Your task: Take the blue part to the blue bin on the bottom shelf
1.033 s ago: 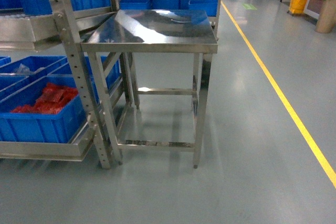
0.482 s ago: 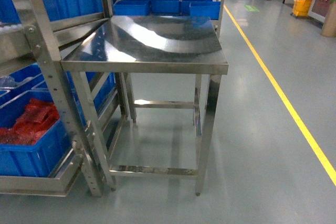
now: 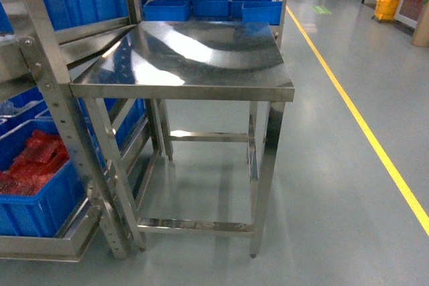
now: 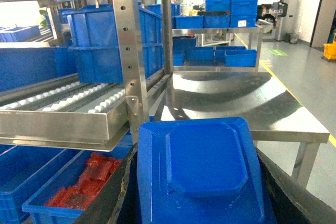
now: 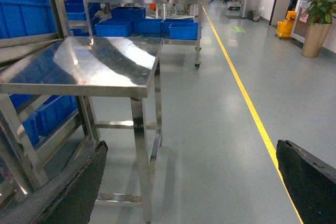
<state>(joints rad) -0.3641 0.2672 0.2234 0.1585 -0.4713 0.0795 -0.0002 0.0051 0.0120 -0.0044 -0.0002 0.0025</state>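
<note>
The blue part [image 4: 205,166], a flat moulded piece with a raised octagonal panel, fills the bottom of the left wrist view, and my left gripper [image 4: 202,195] is shut on it with a dark finger on either side. To the left, the bottom shelf [image 3: 40,247] carries a blue bin [image 3: 37,202] with red bagged pieces [image 3: 30,162] inside; the same bin [image 4: 39,211] shows below and left of the held part. My right gripper [image 5: 194,182] is open over bare floor with nothing between its fingers. Neither gripper shows in the head view.
A small steel table [image 3: 194,51] stands right of the rack's perforated upright [image 3: 60,118]. A roller-rail tier [image 4: 63,108] with large blue bins sits above the low one. More blue bins [image 3: 214,8] lie beyond. A yellow floor line [image 3: 362,132] runs on the right.
The head view has closed in on the steel table. The rack and its red-filled bin have slid toward the left edge of the frame.
</note>
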